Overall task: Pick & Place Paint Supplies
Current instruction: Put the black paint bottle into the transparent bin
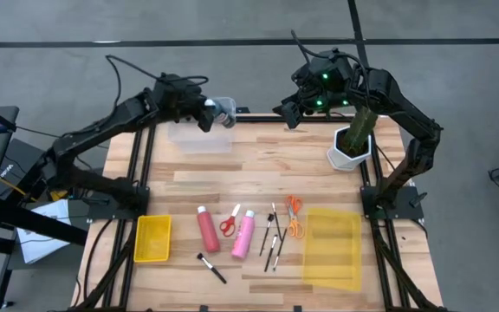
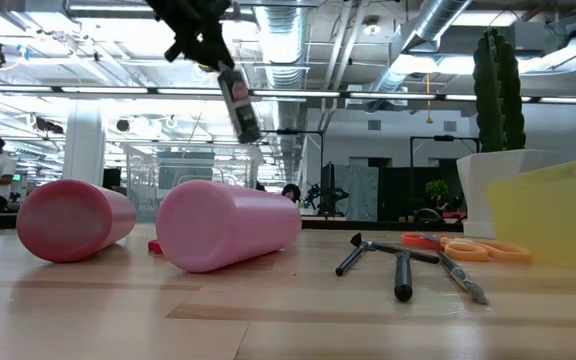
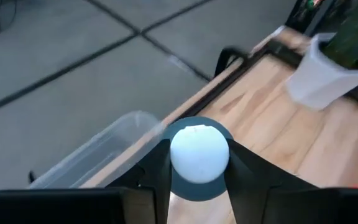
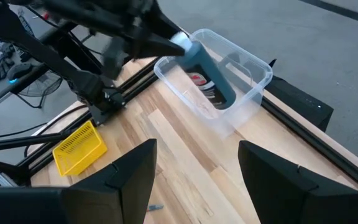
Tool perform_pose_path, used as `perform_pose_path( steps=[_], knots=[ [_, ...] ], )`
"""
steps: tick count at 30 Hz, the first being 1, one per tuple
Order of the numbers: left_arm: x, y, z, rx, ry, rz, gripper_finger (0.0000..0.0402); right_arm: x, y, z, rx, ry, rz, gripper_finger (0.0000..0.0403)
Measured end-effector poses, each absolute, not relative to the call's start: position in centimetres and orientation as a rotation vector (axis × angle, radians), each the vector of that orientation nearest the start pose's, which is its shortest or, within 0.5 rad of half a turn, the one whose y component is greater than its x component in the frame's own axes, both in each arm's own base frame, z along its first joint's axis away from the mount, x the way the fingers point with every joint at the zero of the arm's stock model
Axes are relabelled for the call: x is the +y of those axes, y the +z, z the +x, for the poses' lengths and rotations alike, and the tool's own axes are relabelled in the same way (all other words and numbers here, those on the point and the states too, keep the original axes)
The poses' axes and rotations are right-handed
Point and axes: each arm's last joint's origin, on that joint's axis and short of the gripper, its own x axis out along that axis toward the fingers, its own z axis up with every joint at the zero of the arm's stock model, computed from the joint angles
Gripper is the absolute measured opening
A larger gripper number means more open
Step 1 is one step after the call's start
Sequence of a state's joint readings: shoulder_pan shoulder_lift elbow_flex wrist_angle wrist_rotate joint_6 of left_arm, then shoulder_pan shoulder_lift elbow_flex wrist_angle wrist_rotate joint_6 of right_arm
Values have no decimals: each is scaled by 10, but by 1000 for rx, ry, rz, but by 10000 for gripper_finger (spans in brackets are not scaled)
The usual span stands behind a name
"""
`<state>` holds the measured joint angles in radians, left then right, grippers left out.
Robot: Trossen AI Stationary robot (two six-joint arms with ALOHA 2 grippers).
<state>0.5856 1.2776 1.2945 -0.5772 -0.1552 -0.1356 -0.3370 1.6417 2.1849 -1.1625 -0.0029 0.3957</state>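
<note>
left gripper (image 1: 208, 113) clamped on the small dark white-capped paint bottle (image 4: 205, 74), hanging tilted over the clear bin (image 1: 202, 137), presumably so that a release drops it inside (cap end between the fingers). right gripper (image 1: 297, 111), jaws spread wide and empty, waits near the plant in its white pot (image 1: 351, 147), well beyond the bin. red bottle (image 1: 207, 229), pink bottle (image 1: 244, 234), scissors and brushes lie unsorted, well apart from the bin.

Open-plan lab: exposed ceiling ducts (image 2: 438, 30)
</note>
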Motion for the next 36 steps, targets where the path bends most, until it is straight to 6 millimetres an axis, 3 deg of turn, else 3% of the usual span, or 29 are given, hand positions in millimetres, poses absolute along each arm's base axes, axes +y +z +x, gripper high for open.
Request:
perform_pose_path(
  steps=[17,29,36],
  knots=[
    [195,300,267,767,837,-198,109,-98,489,279,544,-443,489,223],
    [226,273,266,823,940,-250,109,-98,488,279,554,-444,491,223],
    [232,262,269,846,902,-283,109,-98,488,279,554,-444,491,223]
  ],
)
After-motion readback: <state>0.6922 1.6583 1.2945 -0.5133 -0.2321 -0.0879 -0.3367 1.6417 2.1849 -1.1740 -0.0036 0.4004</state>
